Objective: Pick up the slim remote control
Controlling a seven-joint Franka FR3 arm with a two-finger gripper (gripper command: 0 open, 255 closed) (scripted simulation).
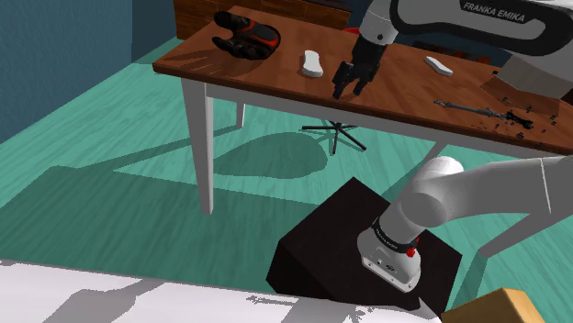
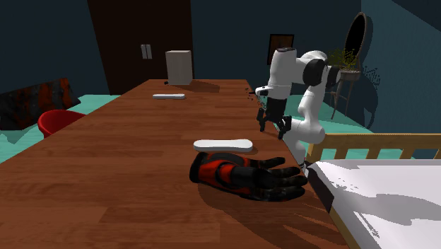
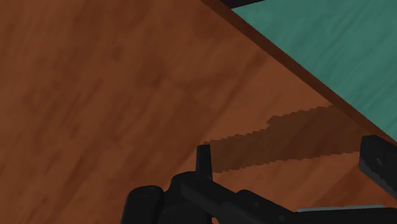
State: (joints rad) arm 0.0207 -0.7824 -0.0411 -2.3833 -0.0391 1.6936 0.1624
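we see the gripper [image 1: 347, 91] [image 2: 273, 127] [image 3: 289, 156] released, its fingers [image 3: 203, 159] apart with nothing between them, low over the table [image 1: 404, 96] [image 2: 106, 163] [image 3: 95, 95] near its edge. the white remote [image 1: 312, 62] [image 2: 223, 145] lies flat on the table, just beside the glove [image 1: 243, 40] [image 2: 247, 175] and near the gripper, apart from it. a second white bar [image 1: 438, 65] [image 2: 169, 96] lies well beyond the gripper.

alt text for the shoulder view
The open black hand hangs over the near edge of a wooden table. Along the table from the shoulder view's left: red-and-black glove, white bar, the hand, slimmer white bar.
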